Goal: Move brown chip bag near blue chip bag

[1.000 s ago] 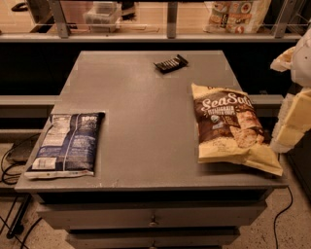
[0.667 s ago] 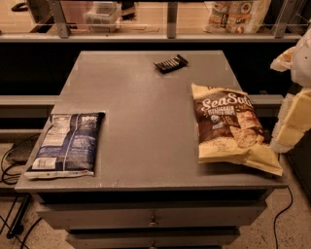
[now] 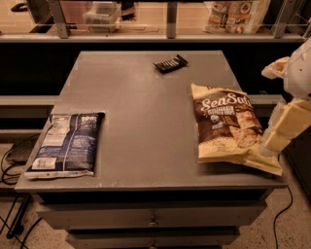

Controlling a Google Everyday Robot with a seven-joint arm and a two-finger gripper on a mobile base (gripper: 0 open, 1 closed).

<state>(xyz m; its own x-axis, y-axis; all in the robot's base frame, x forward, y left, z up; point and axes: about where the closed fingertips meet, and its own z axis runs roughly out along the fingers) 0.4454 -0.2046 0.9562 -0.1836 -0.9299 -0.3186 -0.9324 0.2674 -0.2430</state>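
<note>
nearest the camera, the drawer front [image 3: 153,216] sits under the front edge of the grey table [image 3: 146,121], with dark cables [image 3: 7,171] on the floor at its left and one more trailing down at the right.

on the near left part of the tabletop lies the blue chip bag [image 3: 68,143], flat, its small-print panels facing up and its bottom end close to the front left corner.

across from it, on the near right part, lies the brown chip bag [image 3: 226,126], "sea salt" side up, its lower right corner hanging a little past the table's right edge. the two bags are well apart, with bare grey tabletop between them.

the gripper [image 3: 269,146] comes in from the right edge of the view, cream coloured and slanting down to the left, right at the brown bag's lower right edge. it is spread wide open, not pinching the bag.

farther back, near the far edge of the table, lies a small black wrapped bar [image 3: 170,63], apart from both bags.

behind the table runs a shelf [image 3: 146,38] with a clear box [image 3: 102,13] on the left and a printed package [image 3: 235,14] on the right.
</note>
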